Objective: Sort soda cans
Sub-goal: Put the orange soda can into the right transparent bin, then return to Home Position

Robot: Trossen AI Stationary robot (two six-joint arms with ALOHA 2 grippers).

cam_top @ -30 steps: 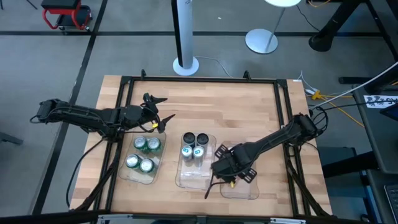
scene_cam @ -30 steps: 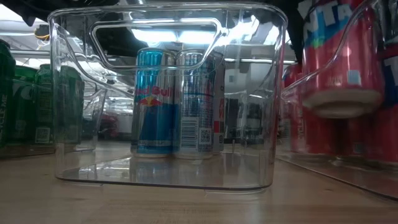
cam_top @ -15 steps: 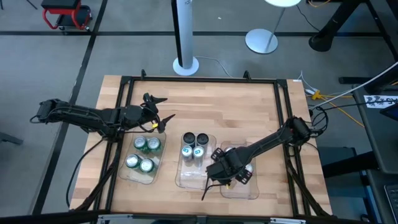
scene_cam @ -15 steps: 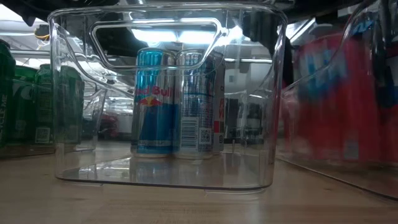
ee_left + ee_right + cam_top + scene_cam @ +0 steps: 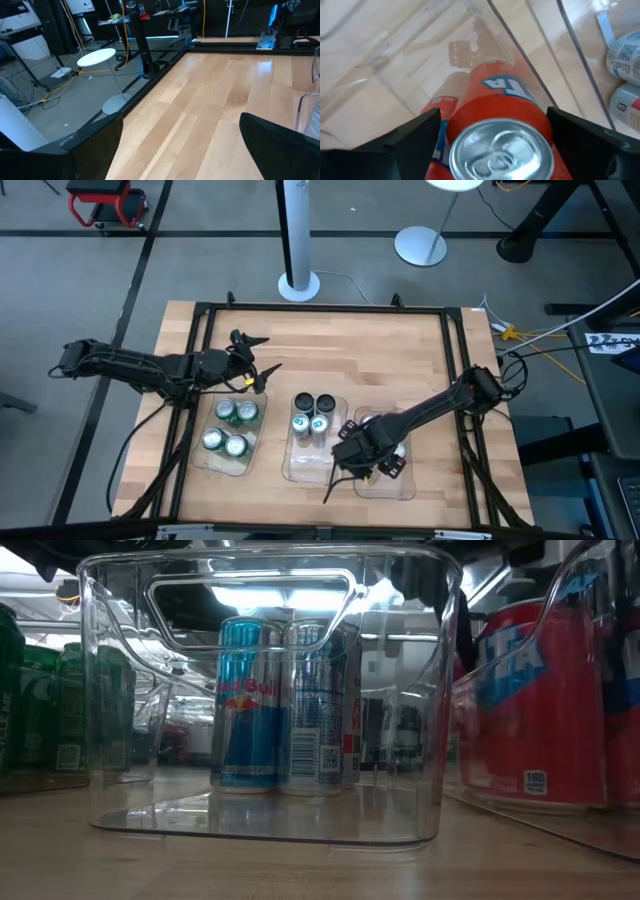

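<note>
A red soda can (image 5: 502, 135) stood in the right-hand clear tray (image 5: 398, 486), at the lower right of centre in the high view, with the right gripper (image 5: 362, 455) over it; in the right wrist view its two dark fingers (image 5: 405, 142) sat against either side of the can's silver top, gripping it. In the low view that red can (image 5: 530, 705) stood with its base down on the tray floor at the right of the frame, behind the tray's clear wall. The middle tray (image 5: 300, 468) held the silver-grey cans (image 5: 313, 420) in a cluster at its far end, seen in the low view as blue-and-silver cans (image 5: 285, 705) standing upright through the tray's handled front wall (image 5: 250, 585). The left tray (image 5: 210, 462) held four green cans (image 5: 230, 428) in a square group, showing at the left edge of the low view (image 5: 40, 715). The left gripper (image 5: 250, 370) hung over bare desk (image 5: 360, 360) just above that green group in the high view, apart from the cans, its fingers (image 5: 280, 145) spread wide with nothing between them.
</note>
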